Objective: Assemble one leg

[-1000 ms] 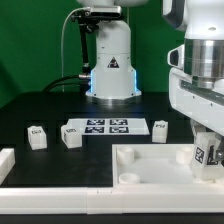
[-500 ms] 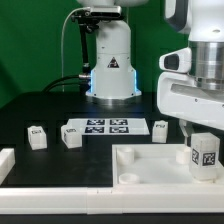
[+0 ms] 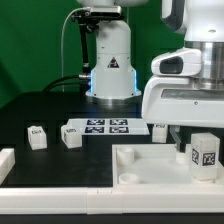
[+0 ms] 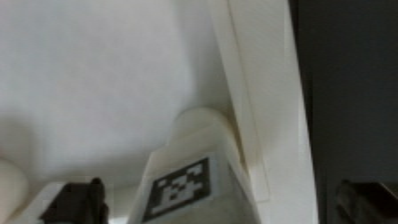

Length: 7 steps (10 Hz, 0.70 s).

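Note:
A leg [image 3: 205, 152], a small white post with a square tag on its face, stands upright in the tabletop's [image 3: 140, 170] corner at the exterior view's right. My gripper [image 3: 184, 138] hangs just above it, toward the exterior view's left, and does not hold it. In the wrist view the leg [image 4: 189, 180] sits between the dark fingertips [image 4: 75, 202] with a gap on each side. The gripper [image 4: 217, 204] is open. The tabletop's white floor and rim [image 4: 260, 90] fill that view.
Three more loose legs lie on the black table: two at the exterior view's left [image 3: 37, 137] [image 3: 70, 136] and one behind my hand [image 3: 160, 128]. The marker board [image 3: 100, 127] lies between them. A white part [image 3: 5, 160] sits at the left edge. The robot base [image 3: 110, 60] stands behind.
My hand has moved toward the exterior view's left and off the leg. The leg stays standing in the tabletop's corner, now more exposed.

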{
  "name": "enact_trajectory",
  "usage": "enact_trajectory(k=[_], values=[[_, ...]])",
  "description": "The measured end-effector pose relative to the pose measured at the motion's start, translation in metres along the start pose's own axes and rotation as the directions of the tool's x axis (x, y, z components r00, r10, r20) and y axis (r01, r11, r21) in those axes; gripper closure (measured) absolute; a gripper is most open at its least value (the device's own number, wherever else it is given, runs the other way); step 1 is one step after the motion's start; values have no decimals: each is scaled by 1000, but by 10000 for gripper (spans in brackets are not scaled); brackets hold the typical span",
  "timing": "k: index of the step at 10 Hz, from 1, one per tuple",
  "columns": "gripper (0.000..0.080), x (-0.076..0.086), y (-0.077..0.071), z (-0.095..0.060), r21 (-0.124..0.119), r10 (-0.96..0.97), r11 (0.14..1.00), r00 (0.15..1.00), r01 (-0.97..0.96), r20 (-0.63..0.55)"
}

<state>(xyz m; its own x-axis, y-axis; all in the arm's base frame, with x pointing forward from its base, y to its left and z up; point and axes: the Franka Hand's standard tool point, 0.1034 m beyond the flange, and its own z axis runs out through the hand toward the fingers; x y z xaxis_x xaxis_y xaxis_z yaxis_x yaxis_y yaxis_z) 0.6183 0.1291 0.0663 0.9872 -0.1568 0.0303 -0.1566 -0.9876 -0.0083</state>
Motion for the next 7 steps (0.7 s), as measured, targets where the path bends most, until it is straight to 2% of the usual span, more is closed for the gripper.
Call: enact_trajectory(k=[3,4,6,7], values=[[150,1,2,0,-8,-215,977,977,215,-1],[150,1,2,0,-8,-199,980,980,199,-1],[408,1,2,0,-8,-198,980,980,198,-1],[408,1,2,0,-8,-198,980,980,198,-1]])
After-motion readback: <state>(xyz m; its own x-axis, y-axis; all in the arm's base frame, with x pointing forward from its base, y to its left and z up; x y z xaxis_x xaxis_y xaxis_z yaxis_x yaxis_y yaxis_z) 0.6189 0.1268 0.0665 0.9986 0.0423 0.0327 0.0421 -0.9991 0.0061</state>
